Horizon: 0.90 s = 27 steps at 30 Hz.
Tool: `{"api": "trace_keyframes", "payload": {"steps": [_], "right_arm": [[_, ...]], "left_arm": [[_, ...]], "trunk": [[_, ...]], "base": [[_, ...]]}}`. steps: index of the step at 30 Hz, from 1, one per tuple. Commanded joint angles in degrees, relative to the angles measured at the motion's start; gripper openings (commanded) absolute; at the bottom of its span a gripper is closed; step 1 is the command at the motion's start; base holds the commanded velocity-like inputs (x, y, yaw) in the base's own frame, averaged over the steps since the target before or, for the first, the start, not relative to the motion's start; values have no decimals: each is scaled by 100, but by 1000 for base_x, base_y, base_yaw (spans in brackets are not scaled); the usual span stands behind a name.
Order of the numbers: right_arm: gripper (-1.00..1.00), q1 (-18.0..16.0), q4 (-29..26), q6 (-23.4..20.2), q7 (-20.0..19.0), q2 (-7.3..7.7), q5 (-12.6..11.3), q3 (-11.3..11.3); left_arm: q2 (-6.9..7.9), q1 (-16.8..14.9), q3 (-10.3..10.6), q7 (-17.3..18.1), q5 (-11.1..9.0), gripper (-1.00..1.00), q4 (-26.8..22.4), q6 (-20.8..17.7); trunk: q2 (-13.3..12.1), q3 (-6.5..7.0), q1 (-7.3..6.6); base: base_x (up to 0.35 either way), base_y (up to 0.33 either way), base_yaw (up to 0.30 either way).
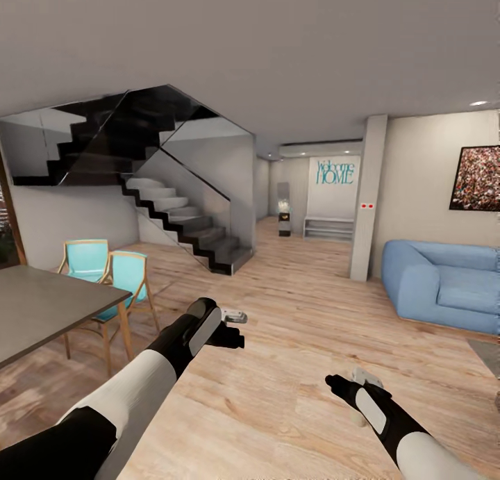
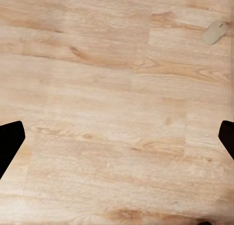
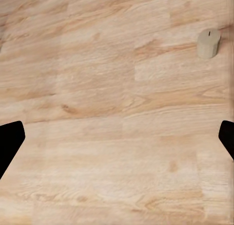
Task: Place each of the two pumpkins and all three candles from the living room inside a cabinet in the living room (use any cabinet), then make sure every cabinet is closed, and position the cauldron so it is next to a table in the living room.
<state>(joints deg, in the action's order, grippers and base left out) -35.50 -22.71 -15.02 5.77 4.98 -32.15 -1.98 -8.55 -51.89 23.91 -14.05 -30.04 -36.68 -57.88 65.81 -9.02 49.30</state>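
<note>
A stubby beige candle (image 3: 208, 43) stands upright on the wood floor in the right wrist view, well off to one side of my right gripper (image 3: 117, 142), which is open and empty. In the left wrist view the same beige candle (image 2: 214, 32) stands upright on the floor, far from my open, empty left gripper (image 2: 117, 142). In the head view both arms reach forward over bare floor, left gripper (image 1: 232, 330) and right gripper (image 1: 340, 384). A grey-topped table (image 1: 42, 306) stands at the left. The pumpkins, cauldron and cabinet are out of view.
Two teal chairs (image 1: 121, 278) stand at the table's far side. A dark staircase with glass panels (image 1: 187, 223) rises behind them. A blue sofa (image 1: 444, 282) sits at the right, beside a pale pillar (image 1: 367, 195). Open wood floor (image 1: 292, 313) runs ahead to a hallway.
</note>
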Motion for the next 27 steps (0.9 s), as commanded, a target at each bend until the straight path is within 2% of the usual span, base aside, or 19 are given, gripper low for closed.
{"api": "trace_keyframes", "payload": {"steps": [1, 13, 27], "right_arm": [[100, -1, -15, -28, 38, 3, -44, -21], [100, -5, -29, -36, 38, -14, -38, -28], [100, -10, -56, -46, 47, -15, -46, -22]], "left_arm": [[3, -6, 18, -55, -63, 100, -6, -13], [7, -6, 23, -54, -64, 100, -3, -13], [11, -6, 25, -54, -60, 100, 2, -13]], "trunk": [[6, -17, 1], [6, -121, 1], [6, -252, 1]], "base": [[0, 0, -137], [0, 0, -120], [0, 0, -11]]}}
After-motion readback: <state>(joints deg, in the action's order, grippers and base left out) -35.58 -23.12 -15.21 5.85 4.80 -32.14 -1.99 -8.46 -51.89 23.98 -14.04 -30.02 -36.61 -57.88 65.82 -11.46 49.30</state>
